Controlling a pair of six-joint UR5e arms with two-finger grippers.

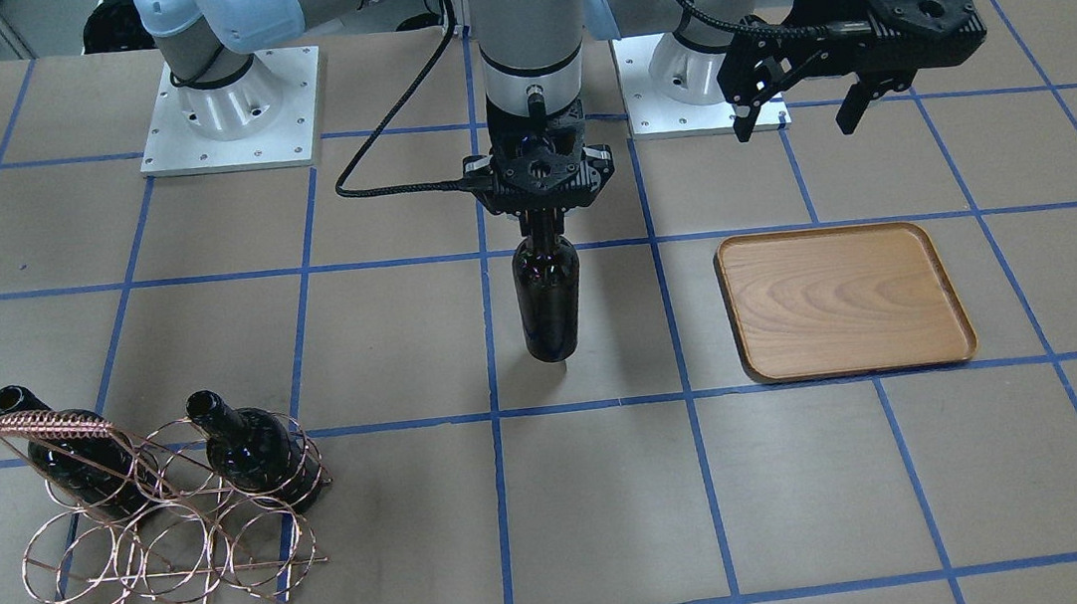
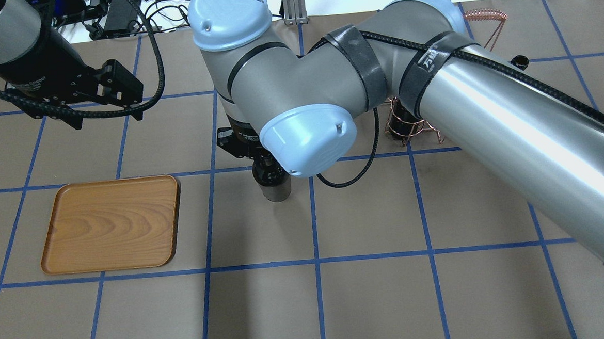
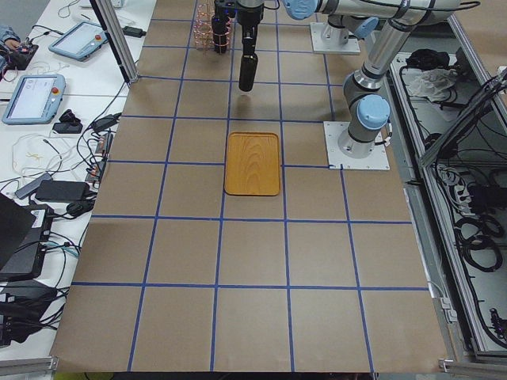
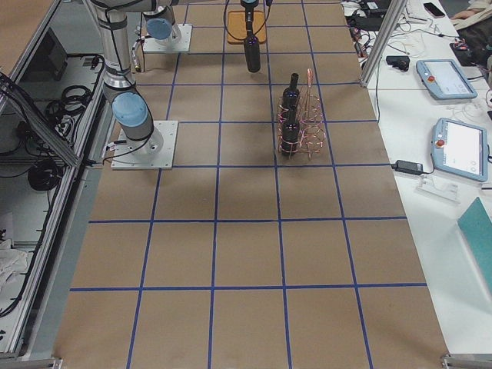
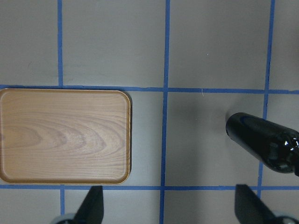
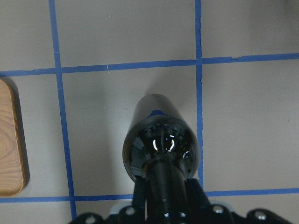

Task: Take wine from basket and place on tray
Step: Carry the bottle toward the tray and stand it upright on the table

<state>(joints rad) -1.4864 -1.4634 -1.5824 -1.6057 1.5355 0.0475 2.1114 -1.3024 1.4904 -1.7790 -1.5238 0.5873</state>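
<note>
My right gripper (image 1: 544, 213) is shut on the neck of a dark wine bottle (image 1: 549, 296). It holds the bottle upright above the table, between the basket and the tray; the bottle also shows in the right wrist view (image 6: 161, 144) and the overhead view (image 2: 274, 186). The copper wire basket (image 1: 173, 540) stands on the table and holds two more dark bottles (image 1: 65, 462) (image 1: 249, 447). The wooden tray (image 1: 844, 300) lies empty. My left gripper (image 1: 794, 115) is open and empty, high above the table behind the tray; its wrist view shows the tray (image 5: 65, 135) and the bottle (image 5: 264, 144).
The table is brown with blue tape grid lines. The two arm bases (image 1: 229, 114) stand at its robot side. In the overhead view my right arm hides most of the basket (image 2: 408, 125). Operator desks with tablets (image 4: 461, 150) lie beyond the table's far edge.
</note>
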